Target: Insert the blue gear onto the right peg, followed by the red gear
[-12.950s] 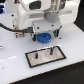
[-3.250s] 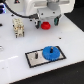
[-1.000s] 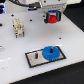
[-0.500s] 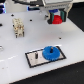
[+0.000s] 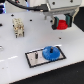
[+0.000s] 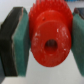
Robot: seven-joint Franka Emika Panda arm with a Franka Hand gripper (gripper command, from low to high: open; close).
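- Exterior view: the wide, flat, bright-blue toothed plastic gear [image 5: 51, 52] lies on the black-rimmed grey rectangular plate [image 5: 33, 59], toward the exterior view's right end of it. That is where one of the plate's two pegs would stand, so I judge the first half of the task done; the peg itself is visible through the gear's centre hole.
- Exterior view: the other thin dark upright peg [image 5: 38, 54] stands bare just to the exterior view's left of the blue gear, free because the task does not call for it.
- Exterior view: the white arm's gripper [image 5: 61, 23] hangs above the table, up and to the exterior view's right of the plate and well apart from it, with the small red toothed plastic wheel [image 5: 62, 23] between its fingers. Held clear of the table, the gear can travel over the plate without catching the blue gear's teeth.
- Exterior view: a small cream block-like object [image 5: 18, 27] sits on the white table [image 5: 15, 50] well off to the exterior view's left, out of the way.
- Wrist view: the red gear [image 6: 49, 34] fills the picture, clamped from both sides by teal pads [image 6: 19, 37] on dark fingers. Its raised hub and centre bore face the camera, so the hole can be lined up with the peg.
- Judgement: the next move is to carry the red gear over the blue one, centre the bore and lower it; a tilted grip could make it jam.
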